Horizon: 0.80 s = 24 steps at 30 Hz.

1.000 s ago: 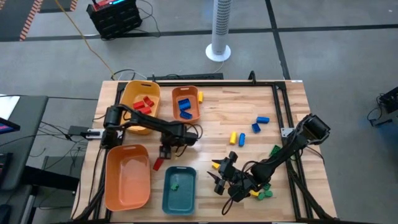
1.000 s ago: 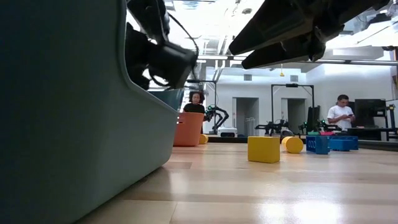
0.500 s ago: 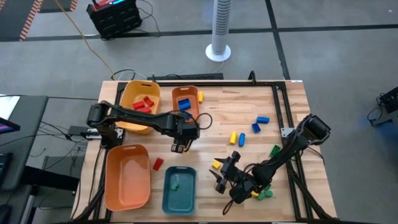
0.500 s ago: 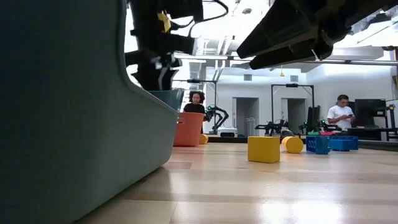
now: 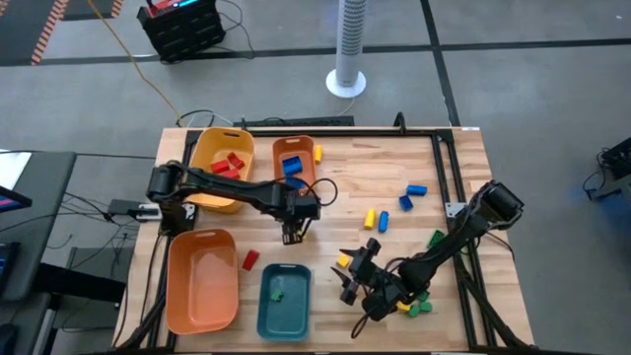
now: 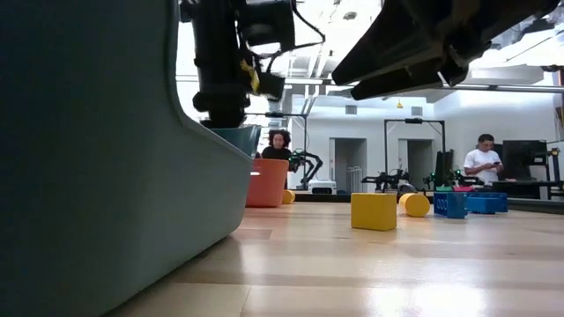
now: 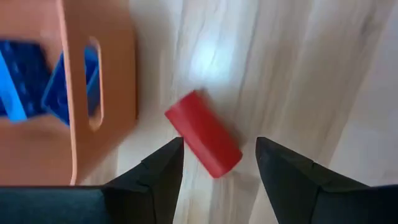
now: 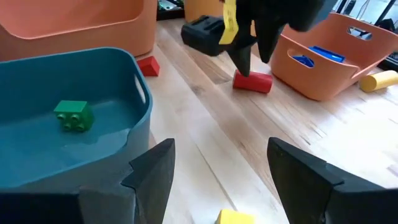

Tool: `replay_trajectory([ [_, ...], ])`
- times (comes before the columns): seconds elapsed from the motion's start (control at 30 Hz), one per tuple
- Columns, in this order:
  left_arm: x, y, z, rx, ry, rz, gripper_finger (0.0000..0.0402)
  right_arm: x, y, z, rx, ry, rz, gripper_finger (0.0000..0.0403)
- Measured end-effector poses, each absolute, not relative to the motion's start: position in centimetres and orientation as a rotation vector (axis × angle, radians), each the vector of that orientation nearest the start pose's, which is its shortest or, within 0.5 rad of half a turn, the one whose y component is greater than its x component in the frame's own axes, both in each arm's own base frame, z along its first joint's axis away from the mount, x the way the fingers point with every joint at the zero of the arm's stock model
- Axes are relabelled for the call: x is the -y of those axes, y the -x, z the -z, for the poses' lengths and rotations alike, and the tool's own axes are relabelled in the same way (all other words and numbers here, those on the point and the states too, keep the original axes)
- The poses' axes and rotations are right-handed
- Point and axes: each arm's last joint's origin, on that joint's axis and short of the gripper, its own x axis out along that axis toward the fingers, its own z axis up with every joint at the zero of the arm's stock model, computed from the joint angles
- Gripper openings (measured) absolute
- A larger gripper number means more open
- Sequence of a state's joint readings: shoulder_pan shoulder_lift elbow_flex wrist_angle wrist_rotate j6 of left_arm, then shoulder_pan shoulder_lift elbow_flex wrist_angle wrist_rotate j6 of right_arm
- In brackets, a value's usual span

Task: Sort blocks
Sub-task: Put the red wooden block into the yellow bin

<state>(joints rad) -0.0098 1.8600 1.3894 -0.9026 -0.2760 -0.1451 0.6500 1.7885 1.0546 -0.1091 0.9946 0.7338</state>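
Closest to the front edge sits the teal tray [image 5: 284, 301] with one green brick [image 8: 74, 115] inside it, and the big orange tray [image 5: 202, 279] is right beside it. The right gripper [image 5: 347, 278] hovers just off the teal tray's corner, fingers spread apart and holding nothing. There's a yellow block [image 5: 343, 260] on the table right by it, and a couple of green blocks [image 5: 418, 306] lie under that arm near the front edge. A small red block [image 5: 250, 259] lies between the two near trays.

A bit further in, the left gripper [image 5: 292, 233] points straight down over a red cylinder block [image 7: 203, 142]. Its fingers are open and straddle the cylinder without touching it. The cylinder lies on bare wood just beside the small orange tray [image 5: 294, 166], which has blue blocks [image 7: 56, 81] in it.

Middle of the table: one yellow block [image 5: 376, 219] and three blue ones [image 5: 412, 193]. At the back, the yellow tray [image 5: 222, 168] holds red blocks [image 5: 230, 163].
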Motion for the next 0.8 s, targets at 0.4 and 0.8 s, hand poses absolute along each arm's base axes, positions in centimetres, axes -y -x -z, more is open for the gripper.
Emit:
replay_trajectory([
  [0.4, -1.6, -36.2, -17.2, -1.487, -0.028, -0.325, 0.0218, -19.7, -29.5, -17.9, -0.422, -0.081, 0.496, 0.0270],
  [0.8, -1.8, -36.7, -15.4, -1.507, -0.040, -0.277, 0.0203, -19.8, -29.4, -17.9, -0.424, -0.081, 0.496, 0.0270],
])
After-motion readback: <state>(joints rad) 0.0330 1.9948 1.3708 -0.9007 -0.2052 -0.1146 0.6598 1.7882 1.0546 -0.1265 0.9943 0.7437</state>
